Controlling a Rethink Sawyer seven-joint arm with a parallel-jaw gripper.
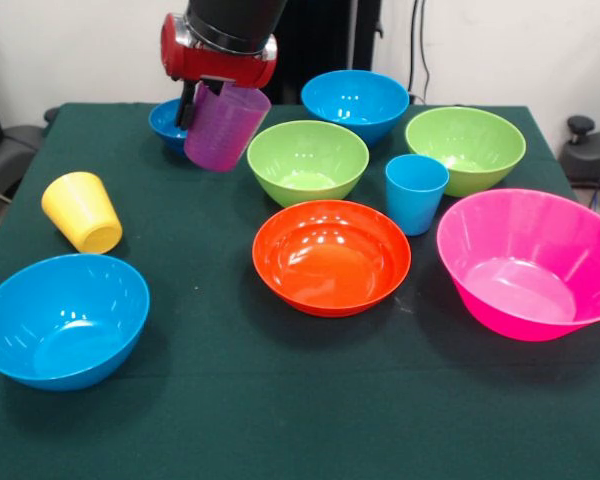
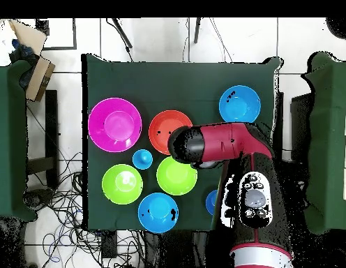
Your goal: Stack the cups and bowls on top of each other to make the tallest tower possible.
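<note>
My gripper [image 1: 206,100] is shut on the rim of the ribbed purple cup [image 1: 226,128], which hangs tilted above the table's back left, just in front of the small blue bowl [image 1: 164,122]. The yellow cup [image 1: 82,211] lies tipped at the left. A light blue cup [image 1: 416,193] stands upright between the orange bowl [image 1: 330,256], the pink bowl [image 1: 530,266] and two lime green bowls [image 1: 307,160] [image 1: 466,148]. Light blue bowls sit at the front left [image 1: 62,320] and at the back [image 1: 355,103]. In the overhead view the arm [image 2: 228,145] hides the gripper and the purple cup.
All the bowls stand open side up, each apart from the others, on the dark green cloth [image 1: 280,420]. Cables and boxes lie on the floor around the table [image 2: 183,70] in the overhead view.
</note>
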